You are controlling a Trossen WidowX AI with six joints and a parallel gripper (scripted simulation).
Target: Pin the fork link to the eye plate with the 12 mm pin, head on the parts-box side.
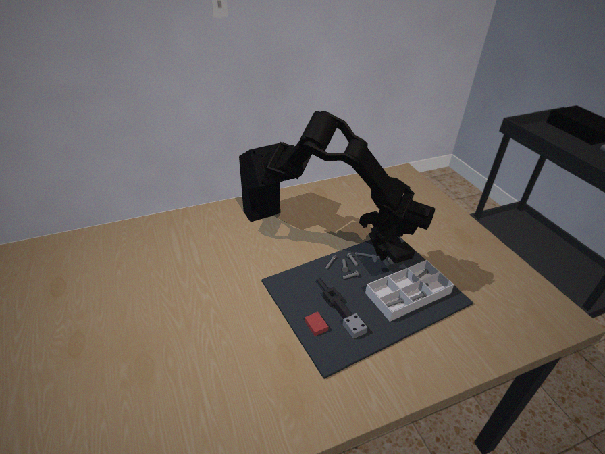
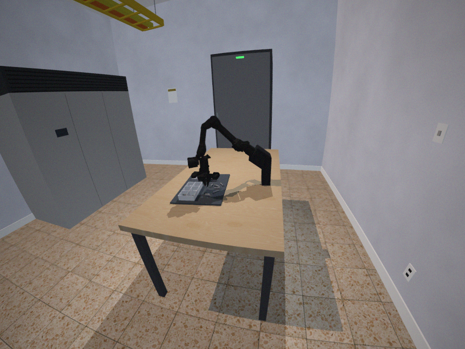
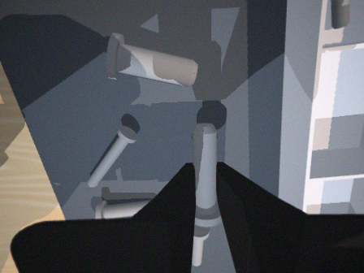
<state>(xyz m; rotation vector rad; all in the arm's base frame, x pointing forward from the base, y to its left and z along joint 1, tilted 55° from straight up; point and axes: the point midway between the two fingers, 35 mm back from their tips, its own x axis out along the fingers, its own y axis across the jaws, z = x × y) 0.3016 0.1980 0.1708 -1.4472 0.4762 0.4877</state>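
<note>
My gripper (image 3: pixel 204 170) is shut on a grey pin (image 3: pixel 204 162) and holds it a little above the dark mat, shank pointing toward the wrist camera. In the top view the gripper (image 1: pixel 385 256) hangs over the far part of the mat (image 1: pixel 366 305), just behind the white parts box (image 1: pixel 409 289). The dark fork link and eye plate (image 1: pixel 333 298) lie in the middle of the mat, ending at a grey block (image 1: pixel 355 325). Several loose pins (image 1: pixel 344 266) lie on the mat left of the gripper; a thick one (image 3: pixel 152 65) and a thin one (image 3: pixel 110 156) show in the wrist view.
A red block (image 1: pixel 316 323) sits on the mat's near left. The parts box holds pins in several compartments and shows at the right of the wrist view (image 3: pixel 337 122). The arm's base (image 1: pixel 260 183) stands at the table's far side. A dark side table (image 1: pixel 551 161) stands to the right.
</note>
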